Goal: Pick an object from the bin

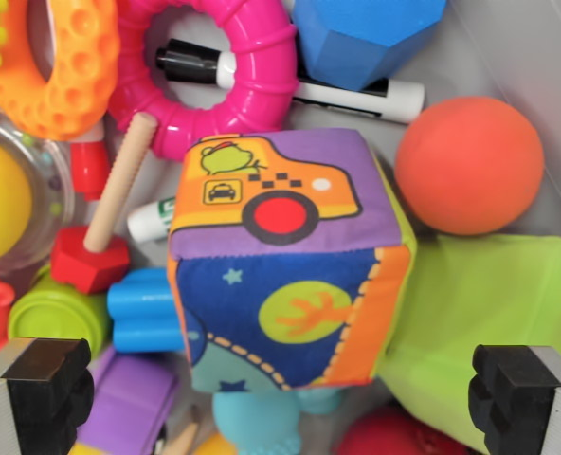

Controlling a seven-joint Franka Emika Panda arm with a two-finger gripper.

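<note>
My end effector [280, 398] is spread wide, its 2 black pads at the lower corners holding nothing. The soft cube [285, 256] sits in the bin [536, 57] straight ahead, centred between the pads, atop the toy pile. It looks roughly square, so I judge a straight descent should bracket it.
</note>
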